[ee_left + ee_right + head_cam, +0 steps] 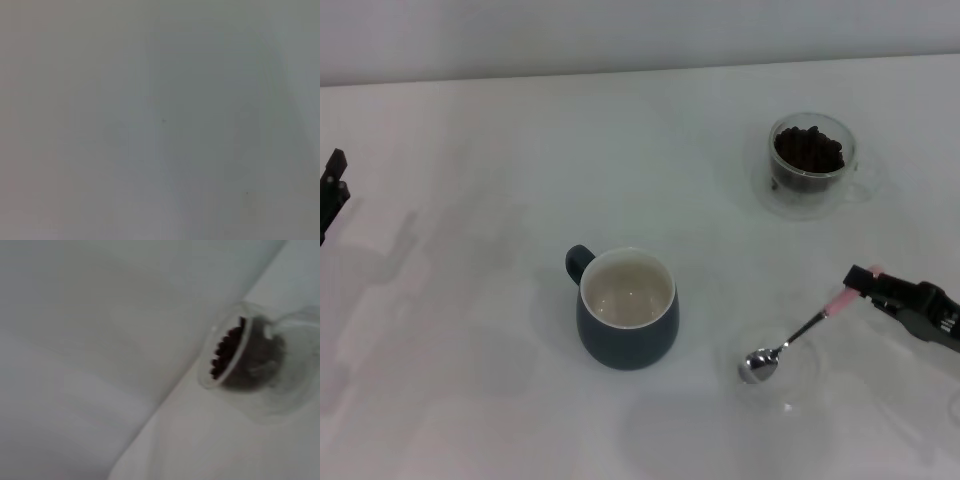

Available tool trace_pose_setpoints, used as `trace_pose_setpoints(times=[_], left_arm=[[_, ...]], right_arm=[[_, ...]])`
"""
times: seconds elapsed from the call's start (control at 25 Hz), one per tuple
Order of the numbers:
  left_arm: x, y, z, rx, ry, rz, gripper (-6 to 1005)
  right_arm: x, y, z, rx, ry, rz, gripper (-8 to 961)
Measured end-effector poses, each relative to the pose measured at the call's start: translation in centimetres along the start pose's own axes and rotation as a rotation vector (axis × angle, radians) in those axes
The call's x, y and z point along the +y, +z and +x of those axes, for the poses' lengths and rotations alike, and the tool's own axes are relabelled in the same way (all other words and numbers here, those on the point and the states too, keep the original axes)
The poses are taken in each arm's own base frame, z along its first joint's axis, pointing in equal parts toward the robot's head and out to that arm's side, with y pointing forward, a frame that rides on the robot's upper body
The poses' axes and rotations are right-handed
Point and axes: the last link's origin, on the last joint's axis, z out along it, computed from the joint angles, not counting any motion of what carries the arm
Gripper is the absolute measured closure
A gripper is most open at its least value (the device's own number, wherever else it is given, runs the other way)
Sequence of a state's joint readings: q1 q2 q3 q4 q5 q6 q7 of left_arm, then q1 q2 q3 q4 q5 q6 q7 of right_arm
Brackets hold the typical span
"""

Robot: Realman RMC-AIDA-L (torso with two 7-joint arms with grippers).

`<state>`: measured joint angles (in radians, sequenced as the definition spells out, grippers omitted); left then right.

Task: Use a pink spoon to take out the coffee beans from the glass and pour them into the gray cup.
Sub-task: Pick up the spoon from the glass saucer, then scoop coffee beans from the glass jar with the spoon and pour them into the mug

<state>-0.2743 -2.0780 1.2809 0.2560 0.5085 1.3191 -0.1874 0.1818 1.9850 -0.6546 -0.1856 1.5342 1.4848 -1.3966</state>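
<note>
The gray cup (627,325) stands mid-table, its cream inside bare and its handle pointing to the far left. At the far right stands the glass (812,165), filled with dark coffee beans (808,150); the right wrist view also shows the glass (252,365) and beans (227,350). My right gripper (865,280) reaches in from the right edge, shut on the pink end of the pink spoon (790,345). The spoon slants down to the left, its shiny bowl low over a shallow clear dish. The left gripper (332,185) stays at the table's left edge.
A shallow clear glass dish (810,385) lies at the front right beneath the spoon's bowl. The white table (470,300) runs back to a pale wall. The left wrist view holds only a plain grey surface.
</note>
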Motion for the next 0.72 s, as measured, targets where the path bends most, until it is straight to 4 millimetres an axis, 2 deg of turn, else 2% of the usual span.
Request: trace_pose_setpoints(times=[0.32, 0.52, 0.72], left_arm=[[0.0, -0.4, -0.2, -0.011, -0.004, 0.007, 246], [0.1, -0.7, -0.4, -0.014, -0.01, 0.01, 247], [0.4, -0.9, -0.7, -0.03, -0.021, 0.007, 247]], right_arm=[[1.3, 0.4, -2.4, -0.006, -0.061, -0.064, 801], [2.3, 0.9, -5.2, -0.035, -0.135, -0.089, 800], [3.7, 2.2, -9.1, -0.056, -0.261, -0.097, 802]])
